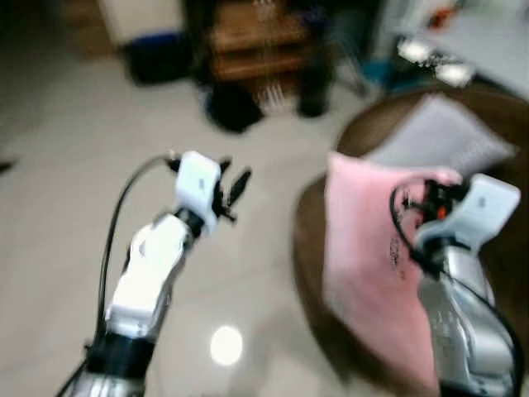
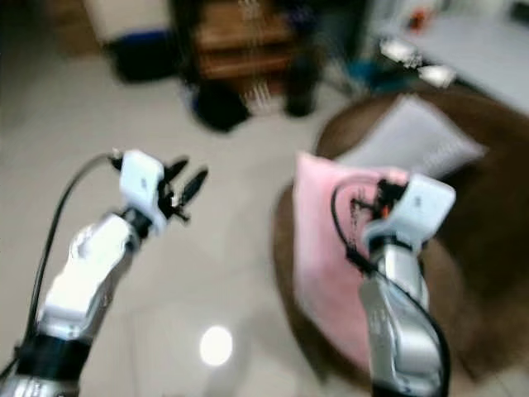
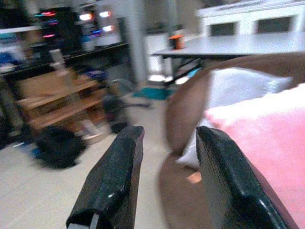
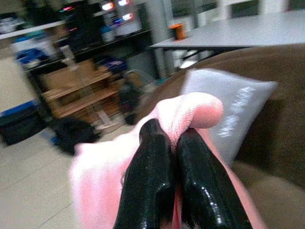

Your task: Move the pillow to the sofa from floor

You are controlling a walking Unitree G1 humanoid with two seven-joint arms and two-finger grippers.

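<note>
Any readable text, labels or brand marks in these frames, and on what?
None can be read.
Grey pillow on the brown sofa: pale lettering, too blurred to read.
Pink pillow, pinched in the right hand: small dark mark, too blurred to tell.
Shelves: no legible labels.

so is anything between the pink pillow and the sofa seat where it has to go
Nothing visible blocks it. The right gripper is pinching the pink pillow right over the brown sofa. A grey pillow already lies further back on the seat, apart from the landing spot.
</note>
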